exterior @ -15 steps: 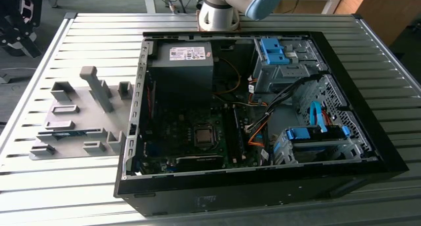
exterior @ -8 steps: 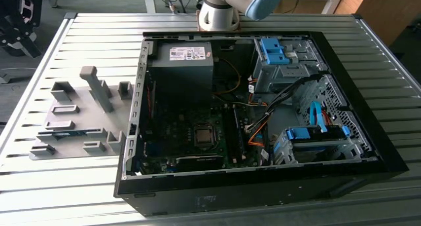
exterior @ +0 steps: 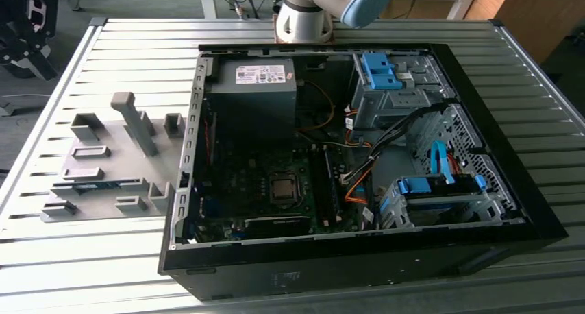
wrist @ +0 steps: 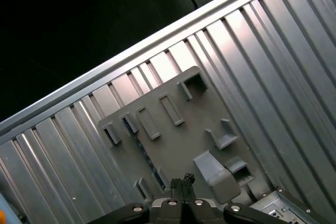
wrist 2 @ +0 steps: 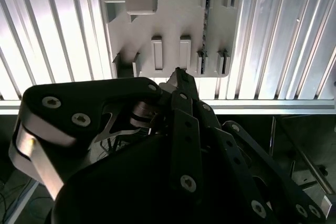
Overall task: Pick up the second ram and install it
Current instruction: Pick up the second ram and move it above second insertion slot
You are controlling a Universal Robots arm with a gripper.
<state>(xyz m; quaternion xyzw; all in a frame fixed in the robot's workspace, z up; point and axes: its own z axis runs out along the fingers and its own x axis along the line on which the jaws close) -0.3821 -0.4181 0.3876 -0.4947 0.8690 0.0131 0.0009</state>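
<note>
The second ram [exterior: 92,184] is a thin blue strip standing on edge in a slot of the grey fixture [exterior: 109,149], at the exterior view's left beside the open computer case [exterior: 347,142]. In both wrist views it is a narrow dark line in the fixture: ram [wrist 2: 205,24], ram [wrist: 144,153]. My gripper [wrist: 182,180] hangs high above the fixture with its fingertips pressed together and nothing between them. In the second wrist view the gripper [wrist 2: 178,72] points at the fixture plate [wrist 2: 178,19], short of the ram's slot.
The case holds a motherboard [exterior: 274,184], a power supply [exterior: 251,88], blue drive clips [exterior: 379,70] and loose cables [exterior: 366,170]. The arm's base [exterior: 306,16] stands behind the case. Ribbed metal tabletop [exterior: 109,60] surrounds the fixture; its edge [wrist: 105,72] drops off beyond.
</note>
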